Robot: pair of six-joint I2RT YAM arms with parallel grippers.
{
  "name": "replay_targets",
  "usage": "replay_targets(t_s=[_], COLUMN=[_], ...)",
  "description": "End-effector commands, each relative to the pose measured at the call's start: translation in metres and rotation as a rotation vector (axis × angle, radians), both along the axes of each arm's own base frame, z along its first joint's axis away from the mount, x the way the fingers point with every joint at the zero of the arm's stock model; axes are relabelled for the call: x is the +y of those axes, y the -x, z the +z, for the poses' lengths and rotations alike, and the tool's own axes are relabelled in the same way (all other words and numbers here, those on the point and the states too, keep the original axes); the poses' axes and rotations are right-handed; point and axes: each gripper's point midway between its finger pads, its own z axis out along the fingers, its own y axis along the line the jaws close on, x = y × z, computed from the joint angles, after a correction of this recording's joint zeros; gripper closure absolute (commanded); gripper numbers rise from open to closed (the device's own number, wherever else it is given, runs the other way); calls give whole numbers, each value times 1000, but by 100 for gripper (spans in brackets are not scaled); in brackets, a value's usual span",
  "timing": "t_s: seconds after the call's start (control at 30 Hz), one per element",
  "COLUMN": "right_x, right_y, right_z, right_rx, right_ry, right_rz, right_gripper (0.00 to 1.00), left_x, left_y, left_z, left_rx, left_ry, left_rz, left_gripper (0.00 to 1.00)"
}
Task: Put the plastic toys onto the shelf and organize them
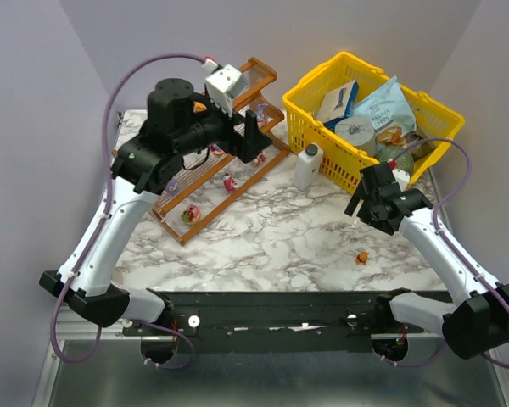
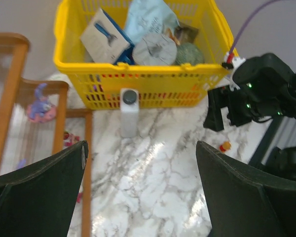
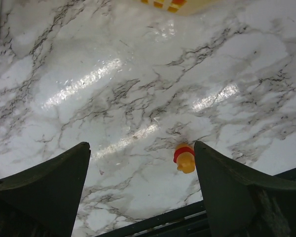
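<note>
The shelf [image 1: 260, 66] stands at the back left, brown frame with clear tiers. Toys on it include a purple one [image 1: 261, 108], pink ones [image 1: 229, 182] and a red-green one [image 1: 190, 214]. An orange and red toy [image 1: 362, 256] lies alone on the marble at the right. My left gripper [image 1: 253, 136] is open and empty, above the shelf's right end. In its wrist view [image 2: 140, 148] the shelf [image 2: 60, 106], a purple toy [image 2: 39, 106] and the orange toy [image 2: 225, 146] show. My right gripper [image 1: 365, 214] hovers open above the orange toy [image 3: 185, 158], which lies just inside its right finger [image 3: 222, 182].
A yellow basket [image 1: 322, 80] of packaged goods stands at the back right, also in the left wrist view [image 2: 138, 69]. A small white bottle [image 1: 307, 165] stands in front of it, between shelf and basket. The table's dark front edge [image 3: 153, 222] is close to the orange toy.
</note>
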Motion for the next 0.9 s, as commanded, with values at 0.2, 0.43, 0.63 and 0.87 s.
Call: replay_targets(t_s=[0.2,0.43,0.63,0.87], right_x=[-11,-9,-13,-4], right_y=[53,68,70,69], right_z=[-53,-76,-81,-95], right_rx=[167,165,116,111], right_ry=[-42,-97,-103,-155], right_rz=[-226,-287,-298,-293], right_gripper=[7,11,15,25], left_x=[-66,-67,-65,-62], left_y=[39,47,47,46], left_z=[-52,-57,-62,-67], left_rx=[106,115,121,125], left_ry=[-18,-31,-53,-78], left_rz=[-159,-168,-163,-151], left_gripper=[1,1,1,1])
